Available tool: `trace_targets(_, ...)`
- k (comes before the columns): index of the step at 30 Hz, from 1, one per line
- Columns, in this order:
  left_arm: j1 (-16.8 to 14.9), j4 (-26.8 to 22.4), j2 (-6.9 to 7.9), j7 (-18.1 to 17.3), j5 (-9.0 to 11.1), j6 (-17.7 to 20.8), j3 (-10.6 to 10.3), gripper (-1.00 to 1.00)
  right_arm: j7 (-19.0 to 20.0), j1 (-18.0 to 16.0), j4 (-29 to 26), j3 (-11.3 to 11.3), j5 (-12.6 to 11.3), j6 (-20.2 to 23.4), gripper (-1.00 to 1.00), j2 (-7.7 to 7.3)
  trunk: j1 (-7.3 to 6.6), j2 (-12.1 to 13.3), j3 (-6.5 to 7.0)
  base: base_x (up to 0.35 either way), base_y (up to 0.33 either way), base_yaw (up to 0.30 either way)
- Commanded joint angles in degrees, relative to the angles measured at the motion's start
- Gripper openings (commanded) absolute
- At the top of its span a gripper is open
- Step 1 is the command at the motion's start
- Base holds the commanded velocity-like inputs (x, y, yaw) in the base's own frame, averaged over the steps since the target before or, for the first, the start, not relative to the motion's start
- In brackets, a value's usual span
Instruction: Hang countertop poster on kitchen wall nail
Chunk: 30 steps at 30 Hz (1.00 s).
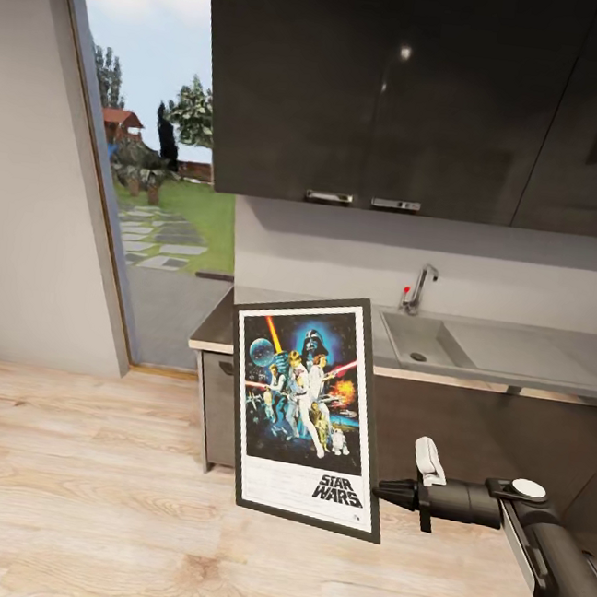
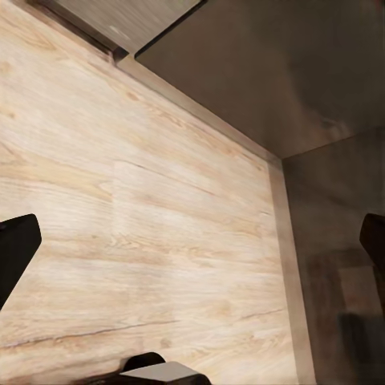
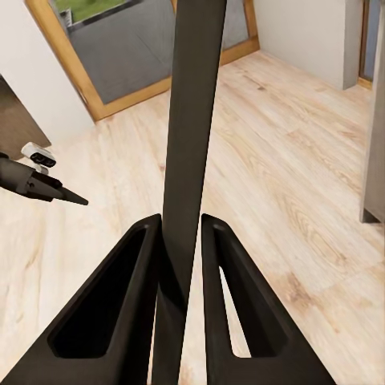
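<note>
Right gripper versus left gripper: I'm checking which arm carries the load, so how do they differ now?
The right gripper has its fingers shut on the poster by its black frame edge; the left gripper stands open, fingers wide apart, holding nothing above the wood floor. Both have dark fingers.
</note>
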Motion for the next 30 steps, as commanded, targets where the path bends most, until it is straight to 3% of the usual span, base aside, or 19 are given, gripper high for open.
trace_targets(1, -0.1, 0.1, 0.01, -0.1, -0.2, -0.6, 0.2, 1.00, 0.3, 0.0, 0.0, 0.0, -0.1, 0.8, -1.00, 0.00, -0.20, 0.3, 0.08, 0.000, 0.000, 0.000)
trace_targets(25, -0.1, 0.1, -0.05, -0.1, -0.2, -0.6, 0.2, 1.00, 0.3, 0.0, 0.0, 0.0, -0.1, 0.8, -1.00, 0.00, -5.47, 9.9, 4.39, 0.000, 0.000, 0.000)
trace_targets(30, -0.1, 0.1, -0.04, -0.1, -0.2, -0.6, 0.2, 1.00, 0.3, 0.0, 0.0, 0.0, -0.1, 0.8, -1.00, 0.00, -5.47, 9.9, 4.39, 0.000, 0.000, 0.000)
